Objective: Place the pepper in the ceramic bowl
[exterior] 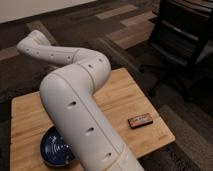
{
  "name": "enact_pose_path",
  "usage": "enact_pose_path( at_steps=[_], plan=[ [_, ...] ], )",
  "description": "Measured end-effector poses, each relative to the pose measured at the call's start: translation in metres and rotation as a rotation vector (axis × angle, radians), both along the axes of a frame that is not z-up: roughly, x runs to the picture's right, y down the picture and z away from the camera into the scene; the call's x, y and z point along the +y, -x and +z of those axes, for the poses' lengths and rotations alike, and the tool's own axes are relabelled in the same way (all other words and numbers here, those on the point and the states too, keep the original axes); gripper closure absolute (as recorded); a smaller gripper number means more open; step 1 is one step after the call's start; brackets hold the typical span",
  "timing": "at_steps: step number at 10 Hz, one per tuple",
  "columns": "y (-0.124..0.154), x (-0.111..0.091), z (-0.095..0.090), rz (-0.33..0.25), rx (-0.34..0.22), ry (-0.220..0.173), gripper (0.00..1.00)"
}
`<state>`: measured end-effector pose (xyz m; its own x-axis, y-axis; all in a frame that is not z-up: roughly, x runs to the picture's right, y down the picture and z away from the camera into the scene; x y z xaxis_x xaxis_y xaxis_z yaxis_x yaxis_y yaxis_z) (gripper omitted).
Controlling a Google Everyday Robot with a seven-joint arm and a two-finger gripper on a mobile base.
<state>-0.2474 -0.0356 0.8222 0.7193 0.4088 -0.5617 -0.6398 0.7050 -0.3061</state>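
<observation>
Arm [75,100] blocks much of the desk [130,92]. The gripper is hidden past its back-left end, so I can't tell its state. Bowl [52,149] sits at the front-left corner, half covered. Pepper not visible. Red-and-black pack [140,120] lies near the front-right corner.

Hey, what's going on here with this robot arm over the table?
The robot's white arm bends across a wooden table, hiding much of it. The gripper is out of view, likely beyond the arm's far end, upper left, so what it holds cannot be seen. No pepper shows. The ceramic bowl sits near the table's front left corner, partly behind the arm. A flat red-and-black item lies at right.
</observation>
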Motion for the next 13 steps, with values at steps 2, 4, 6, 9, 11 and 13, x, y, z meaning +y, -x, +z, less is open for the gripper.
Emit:
enact_pose_path(
  at_steps=[2, 4, 6, 9, 11, 13],
  plan=[
    [0.006, -0.004, 0.000, -0.026, -0.082, 0.021, 0.35],
    [0.007, -0.004, 0.000, -0.027, -0.083, 0.021, 0.35],
    [0.006, -0.009, 0.006, -0.042, -0.125, -0.008, 0.35],
    [0.003, -0.023, 0.017, -0.104, -0.287, -0.079, 0.35],
    [-0.006, -0.013, 0.017, -0.181, -0.398, -0.033, 0.35],
    [-0.008, -0.008, 0.020, -0.300, -0.495, 0.012, 0.35]
  ],
)
